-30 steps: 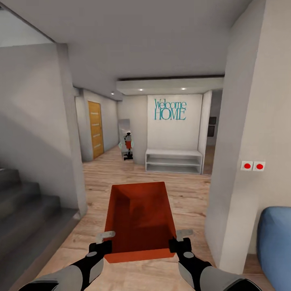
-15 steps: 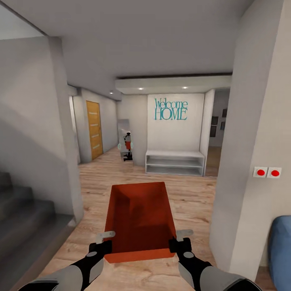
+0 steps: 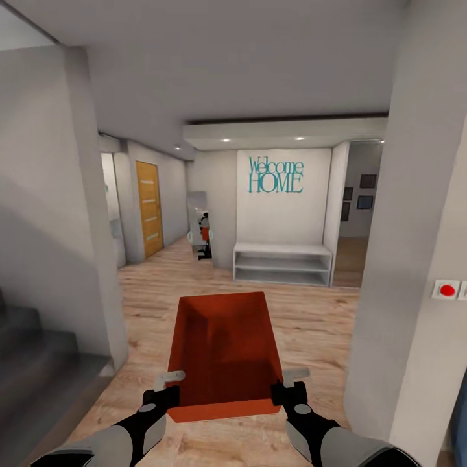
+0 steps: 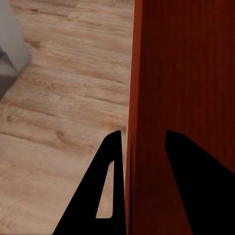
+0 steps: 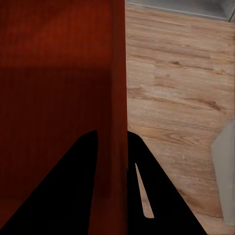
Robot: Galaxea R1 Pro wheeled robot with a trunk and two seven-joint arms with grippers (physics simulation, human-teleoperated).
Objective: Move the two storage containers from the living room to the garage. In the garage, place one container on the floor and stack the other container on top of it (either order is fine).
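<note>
One orange-red open-topped storage container (image 3: pixel 224 353) hangs in front of me over the light wood planks, long axis pointing away. My left gripper (image 3: pixel 170 384) is shut on its left wall near the close end, and my right gripper (image 3: pixel 287 383) is shut on its right wall. In the left wrist view the black fingers (image 4: pixel 105 196) straddle the container's wall (image 4: pixel 134 88), left gripper (image 4: pixel 142 142). The right wrist view has the right gripper (image 5: pixel 111 134) pinching the other wall (image 5: pixel 117 78). The garage is out of view.
Grey stairs (image 3: pixel 32 363) and a grey pillar (image 3: pixel 87 227) stand on the left, another wall (image 3: pixel 405 259) with a red switch (image 3: pixel 446 290) on the right. Ahead, wood floor (image 3: pixel 311 318) runs to a white shelf bench (image 3: pixel 282 263), a mirror (image 3: pixel 200 224) and an orange door (image 3: pixel 149 207).
The camera has rolled forward: both side walls slid outward and the blue seat at the right has almost left the picture. The container and both grippers keep their place relative to me.
</note>
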